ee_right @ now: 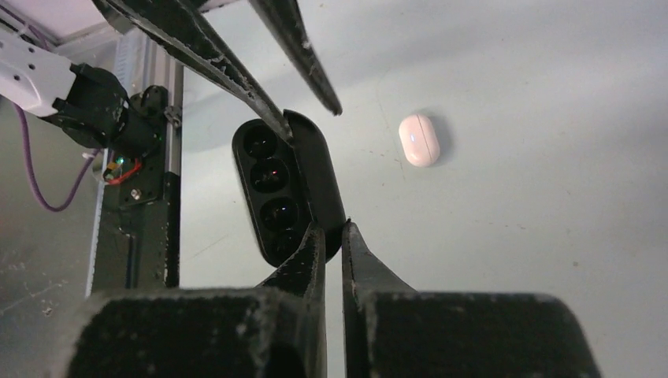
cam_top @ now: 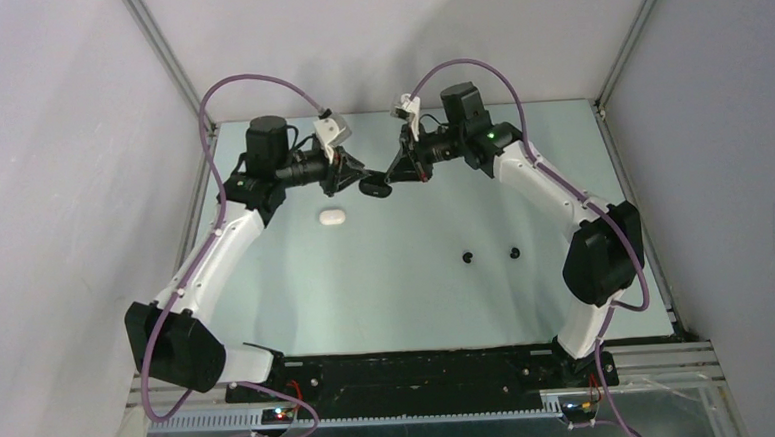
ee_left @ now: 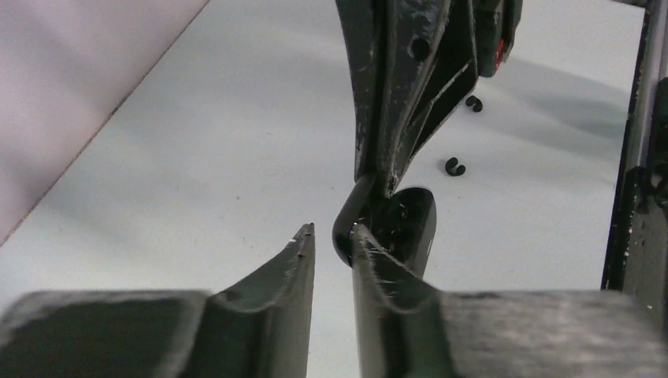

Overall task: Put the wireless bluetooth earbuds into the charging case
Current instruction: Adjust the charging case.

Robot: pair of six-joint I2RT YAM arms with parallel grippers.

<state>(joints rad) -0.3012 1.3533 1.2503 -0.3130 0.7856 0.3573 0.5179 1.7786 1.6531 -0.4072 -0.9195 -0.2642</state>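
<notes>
The black case (ee_right: 272,189) appeared raised off the table (cam_top: 398,298) at the far middle, lid swung open, between the two grippers. The right gripper (ee_right: 332,230) was closed to a sliver on the thin edge at one end of the case and carried it. The left gripper (ee_left: 331,234) stood parted by a narrow gap at the opposite end. One of its fingers touched the case, the other stood free, and nothing was seen clamped between them. The case's long axis ran from one gripper to the other, across the table from left to right. Its recesses faced the right wrist camera and were dark, so whether any held a bud could not be told. Cases counted: two, the black one in hand and a white case (ee_right: 419,139) lying shut on the table, just left of the grippers and nearer the bases. Black buds counted: two, the left bud (cam_top: 468,257) and the right bud (cam_top: 513,251). They lay loose and near each other, well apart from the black case, toward the bases on the right arm's side. No white bud was seen in any view. Judgement: the right arm was nearer the buds but occupied with the case. The left, nearly free, would have to reach across to them.
</notes>
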